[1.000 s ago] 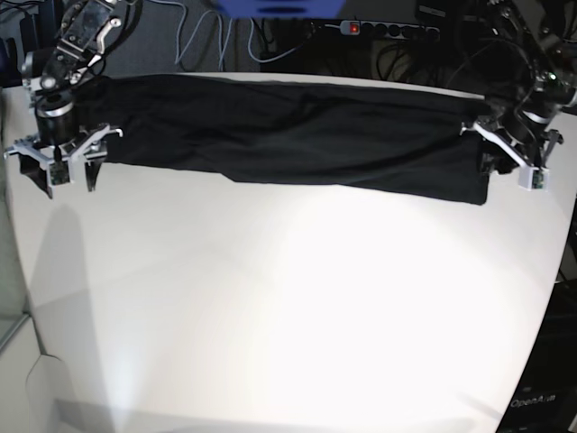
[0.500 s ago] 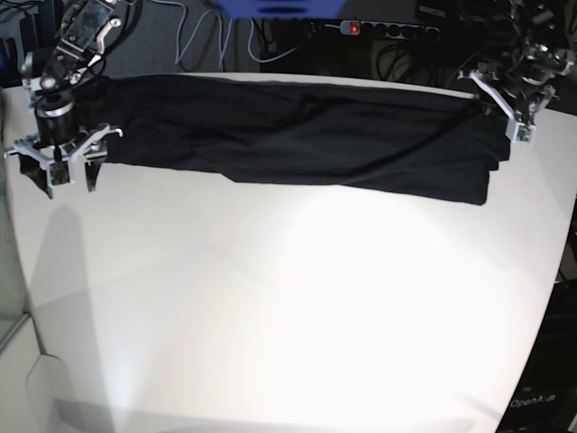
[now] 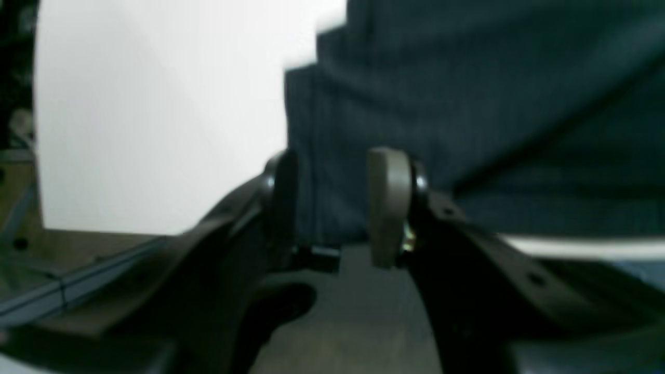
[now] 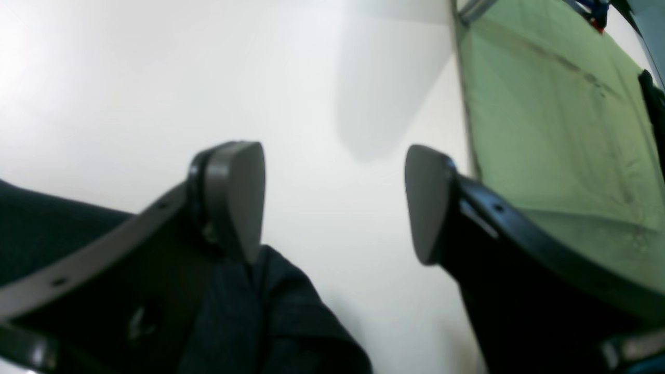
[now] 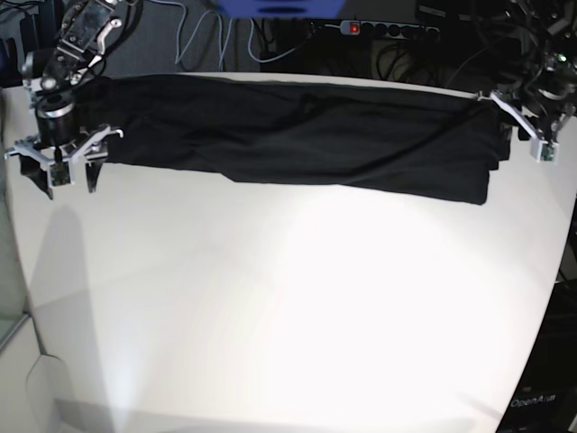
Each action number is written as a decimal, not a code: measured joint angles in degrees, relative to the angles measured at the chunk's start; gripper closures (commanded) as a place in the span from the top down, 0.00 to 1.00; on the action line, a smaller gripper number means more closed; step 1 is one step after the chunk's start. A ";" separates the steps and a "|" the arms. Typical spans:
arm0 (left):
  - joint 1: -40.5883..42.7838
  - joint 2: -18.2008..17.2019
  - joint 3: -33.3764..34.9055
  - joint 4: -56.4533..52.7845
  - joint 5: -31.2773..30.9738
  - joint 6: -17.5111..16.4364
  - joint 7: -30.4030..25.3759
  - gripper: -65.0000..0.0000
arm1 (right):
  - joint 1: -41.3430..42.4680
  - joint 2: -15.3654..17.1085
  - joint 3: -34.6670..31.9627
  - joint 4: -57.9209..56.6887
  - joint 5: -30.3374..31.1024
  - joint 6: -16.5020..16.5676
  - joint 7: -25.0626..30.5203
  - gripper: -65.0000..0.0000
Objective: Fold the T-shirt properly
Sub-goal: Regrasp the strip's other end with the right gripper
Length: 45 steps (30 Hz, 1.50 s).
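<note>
The black T-shirt lies folded into a long band across the far part of the white table. At the band's left end my right gripper hovers open; in the right wrist view its fingers stand wide apart over bare table, with the shirt's edge just below them. My left gripper is at the band's right end by the table edge. In the left wrist view its jaws stand apart, and the dark cloth shows behind the gap. I see nothing pinched between them.
A power strip and loose cables lie behind the table's far edge. A green surface lies beside the table near my right gripper. The table's right edge runs close to my left gripper.
My left gripper shifted right toward the table edge. The shirt's right end now lies slightly bunched. The right arm has not moved.
</note>
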 measured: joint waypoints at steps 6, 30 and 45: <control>-4.92 2.40 0.44 1.51 0.33 -0.31 0.17 0.35 | -0.02 0.04 0.00 -0.04 0.00 0.02 -0.02 0.61; -14.93 2.58 5.05 -10.03 10.75 -0.31 9.81 0.35 | -2.36 -3.10 2.82 -0.02 0.00 0.00 -0.63 0.60; -17.16 2.40 5.07 -10.78 13.94 -0.33 9.75 0.35 | -4.98 -2.97 3.23 -0.11 0.00 0.00 -0.61 0.00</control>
